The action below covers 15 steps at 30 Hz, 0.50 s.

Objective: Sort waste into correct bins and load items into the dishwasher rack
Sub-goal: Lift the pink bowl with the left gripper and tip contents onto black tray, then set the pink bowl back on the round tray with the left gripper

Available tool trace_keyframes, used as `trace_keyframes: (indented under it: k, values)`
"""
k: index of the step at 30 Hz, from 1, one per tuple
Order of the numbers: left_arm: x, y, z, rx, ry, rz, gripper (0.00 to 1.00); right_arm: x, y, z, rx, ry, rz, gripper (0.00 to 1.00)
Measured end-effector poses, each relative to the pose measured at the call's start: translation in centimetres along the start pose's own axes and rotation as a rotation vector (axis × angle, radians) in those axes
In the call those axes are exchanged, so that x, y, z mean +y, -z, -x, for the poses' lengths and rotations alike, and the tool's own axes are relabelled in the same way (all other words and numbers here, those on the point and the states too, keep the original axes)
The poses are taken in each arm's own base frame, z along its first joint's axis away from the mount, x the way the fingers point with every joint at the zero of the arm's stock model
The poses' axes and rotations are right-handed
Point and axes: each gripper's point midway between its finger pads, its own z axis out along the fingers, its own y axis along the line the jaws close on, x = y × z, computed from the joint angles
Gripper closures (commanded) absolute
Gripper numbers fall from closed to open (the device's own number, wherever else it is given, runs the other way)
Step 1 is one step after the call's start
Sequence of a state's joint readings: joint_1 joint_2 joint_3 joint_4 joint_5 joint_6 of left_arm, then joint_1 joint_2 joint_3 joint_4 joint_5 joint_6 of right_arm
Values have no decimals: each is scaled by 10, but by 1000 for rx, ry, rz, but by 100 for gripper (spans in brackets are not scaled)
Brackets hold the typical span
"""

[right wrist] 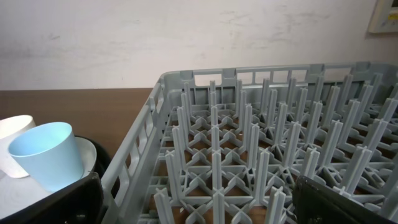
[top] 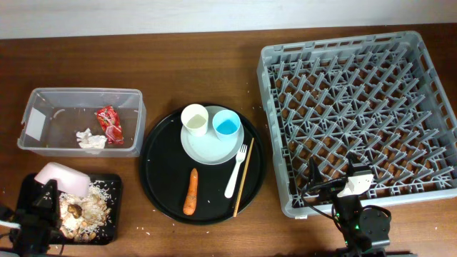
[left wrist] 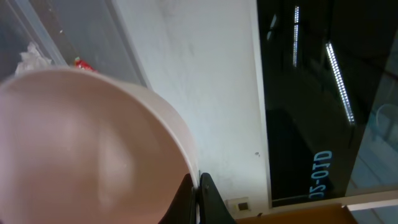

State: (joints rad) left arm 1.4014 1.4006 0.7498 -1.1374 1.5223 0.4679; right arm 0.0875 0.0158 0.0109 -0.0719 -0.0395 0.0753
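My left gripper (top: 46,193) is shut on the rim of the pinkish-white bowl (top: 63,176), held tipped over the shallow black tray (top: 111,187), where brownish food scraps (top: 82,213) lie. In the left wrist view the bowl (left wrist: 81,143) fills the left and the fingers (left wrist: 198,200) pinch its rim. The clear tub (top: 78,94) holds the red wrapper (top: 109,123) and white napkin (top: 91,139). The carrot (top: 191,191), plate (top: 214,151), cream cup (top: 194,118), blue cup (top: 226,124), fork (top: 236,170) and chopstick (top: 243,177) lie on the round black tray. My right gripper (top: 334,178) is open and empty over the rack's (top: 357,114) front left corner.
The round black tray (top: 161,178) sits in the middle between the bins and the rack. The right wrist view shows the rack's pegs (right wrist: 261,155) between my open fingers (right wrist: 199,205), with the blue cup (right wrist: 50,155) and cream cup (right wrist: 11,146) at left. A pale wall lies behind.
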Motion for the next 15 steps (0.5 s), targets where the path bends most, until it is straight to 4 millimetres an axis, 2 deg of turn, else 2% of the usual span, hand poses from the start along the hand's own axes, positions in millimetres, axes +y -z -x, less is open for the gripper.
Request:
trace_keyframes:
  k: [4, 7, 8, 9, 11, 13, 14, 15]
  values:
    - [0, 0, 1, 22, 14, 38, 100, 0, 0, 0, 0, 0, 0, 2]
    - [-20, -11, 4, 119, -15, 88, 100, 0, 0, 0, 0, 1, 0, 1]
    - [-42, -28, -1, 224, -99, 106, 100, 0, 0, 0, 0, 0, 0, 1]
    - [-52, -34, -3, 268, -153, 127, 100, 0, 0, 0, 0, 0, 0, 1]
    - [-74, -54, -18, 389, -276, 210, 100, 0, 0, 0, 0, 0, 0, 1]
    - [-87, -68, -30, 454, -394, 306, 100, 0, 0, 0, 1, 0, 0, 1]
    - [-102, -79, -46, 492, -483, 333, 100, 0, 0, 0, 0, 0, 0, 1]
    - [-114, -82, -63, 507, -556, 382, 100, 0, 0, 0, 0, 0, 0, 1]
